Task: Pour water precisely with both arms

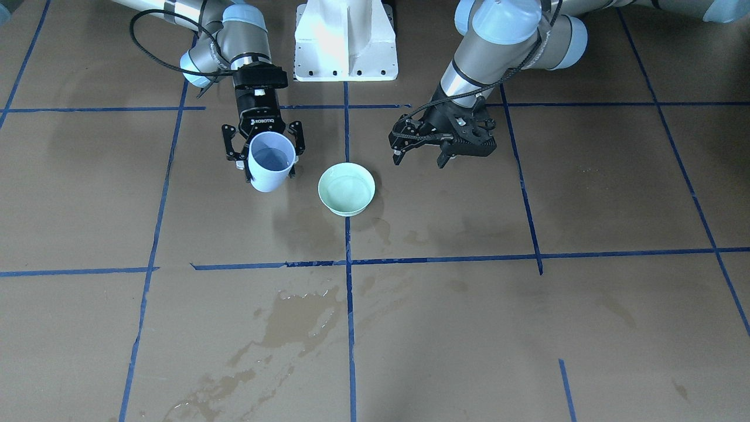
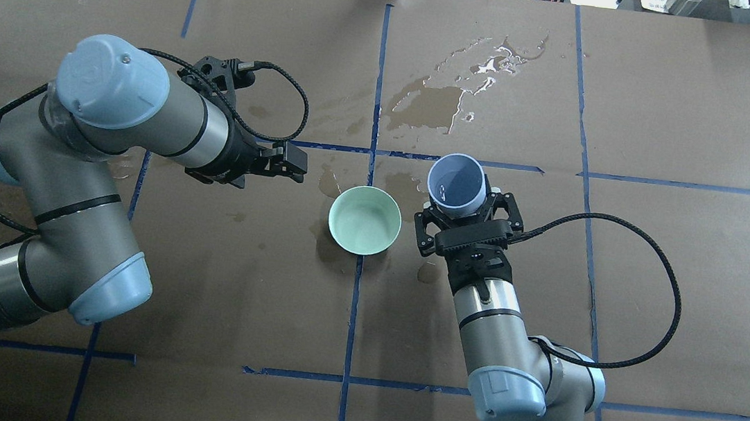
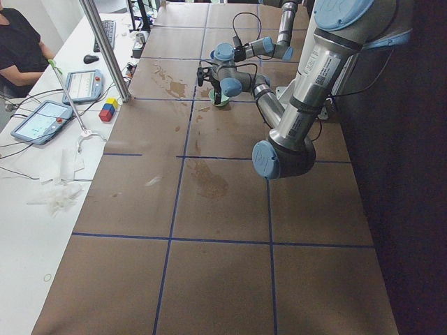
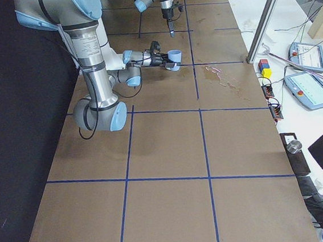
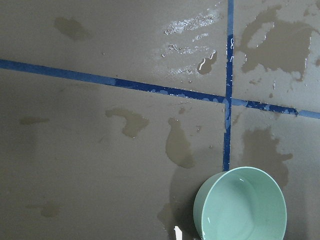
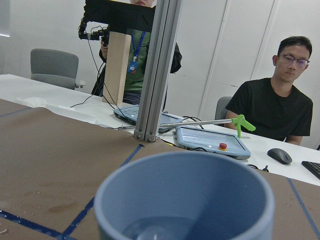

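The right gripper (image 2: 467, 205) was clamped around a pale blue plastic cup (image 2: 458, 184), which sat just beside a mint-green round bowl (image 2: 365, 221) without touching it. A little clear water (image 6: 150, 229) lay in the cup's bottom, and more glistened in the bowl. The left gripper (image 1: 419, 161) hung near the bowl's other side, fingers spread and empty, above brown paper table covering (image 2: 235, 279) blotched with wet puddles (image 2: 442, 99).

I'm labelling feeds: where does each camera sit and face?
Front: across table, facing base; left arm, right arm.
Overhead: behind base, looking down; both too.
Left side: left end; left arm near.
Right side: right end; right arm near.
Left wrist: down onto bowl; no body.
Right wrist: over cup, towards people; no body.
Front and overhead share bowl, cup.
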